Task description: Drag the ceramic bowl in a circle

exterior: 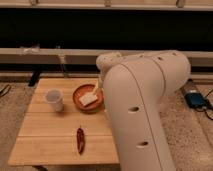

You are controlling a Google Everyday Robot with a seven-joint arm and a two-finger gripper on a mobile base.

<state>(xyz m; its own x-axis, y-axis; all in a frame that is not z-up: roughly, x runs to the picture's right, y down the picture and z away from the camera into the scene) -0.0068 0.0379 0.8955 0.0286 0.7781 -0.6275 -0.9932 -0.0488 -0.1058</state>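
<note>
The ceramic bowl (84, 95) is orange-brown with a darker rim. It sits on the wooden table (45, 135) near its far middle and holds a whitish flat item (88, 99). My gripper (97, 90) comes down from the big white arm (140, 100) and sits at the bowl's right rim, over the whitish item. The arm hides the bowl's right edge.
A translucent whitish plastic cup (54, 99) stands left of the bowl. A red chilli pepper (80, 139) lies nearer the front edge. The arm covers the table's right part. A dark ledge with a rail (50, 55) runs behind the table.
</note>
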